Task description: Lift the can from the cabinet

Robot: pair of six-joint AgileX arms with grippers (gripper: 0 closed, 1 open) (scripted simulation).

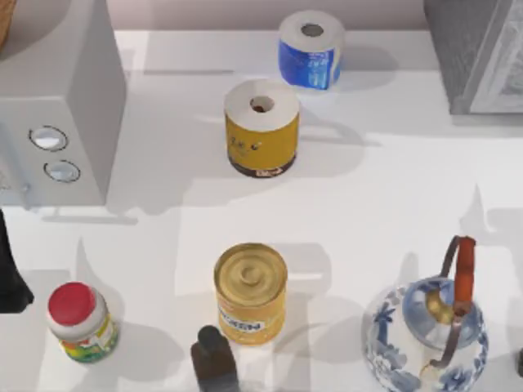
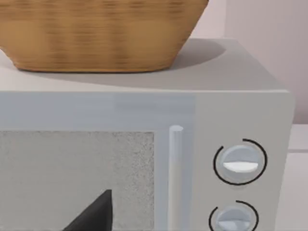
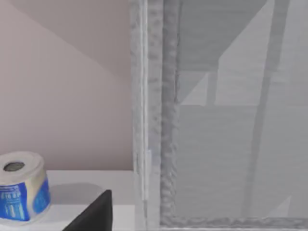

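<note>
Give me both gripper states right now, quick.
Left gripper: cannot be told; it faces the white box with two knobs.
Right gripper: cannot be told; it faces the cabinet.

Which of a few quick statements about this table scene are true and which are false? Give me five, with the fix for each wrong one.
1. The cabinet stands at the table's far right corner. True.
2. A wicker basket sits on top of the white box with two knobs. True.
3. The yellow tin lies tipped on its side. False: it stands upright, gold ridged lid facing up.
4. The red-lidded jar is beside the blue-and-white kettle. False: the jar is near left, the kettle near right, the tin between them.
5. Both paper rolls have blue wrappers. False: the far roll is blue, the nearer roll is yellow.
</note>
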